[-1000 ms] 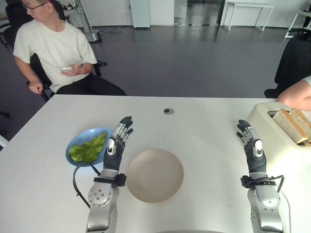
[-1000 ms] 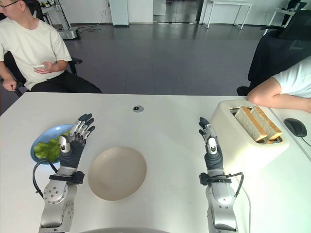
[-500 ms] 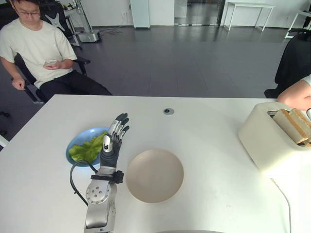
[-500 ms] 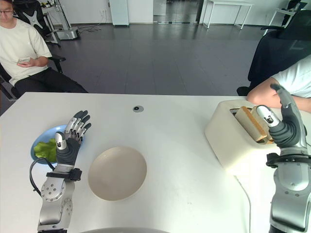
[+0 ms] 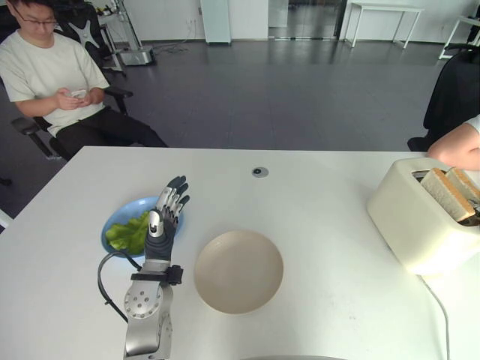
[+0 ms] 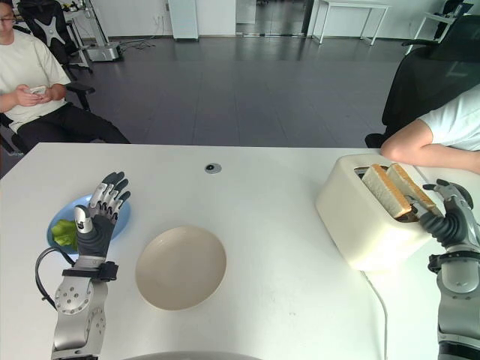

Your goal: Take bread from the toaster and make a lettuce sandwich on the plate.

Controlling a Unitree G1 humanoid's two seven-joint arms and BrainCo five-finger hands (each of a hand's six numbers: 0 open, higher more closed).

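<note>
Left eye view looks down on a white table [image 5: 322,225] that spans the whole foreground, with a small round fitting [image 5: 260,172] set into it near the far edge. Beyond the table lies a dark grey floor [image 5: 262,90], with a white desk [image 5: 382,9] against the back wall and a dark chair [image 6: 427,67] off to the right.

A cream plate [image 5: 238,271] sits bare at the near middle of the table. To its left a blue plate [image 5: 116,217] carries the lettuce [image 5: 126,235]. The left hand [image 5: 161,221] hovers over the blue plate's right side, fingers spread and straight, holding nothing.

The toaster [image 6: 364,221] stands on the right of the table, well apart from the cream plate. Two bread slices [image 6: 396,191] stand up out of its slots, and a white cable [image 6: 377,304] trails from it toward the near edge. The right hand [image 6: 450,217] is at the toaster's right end, against the outer slice; whether it has closed on that slice cannot be told.

A second ago the right hand was over the table left of the toaster. Half a second ago it was raised high beside the bread, and now it is lower, at slot level. The toaster has not moved since a second ago. The left hand has drifted left, further over the blue plate. Both plates and the bread are where they were.
</note>
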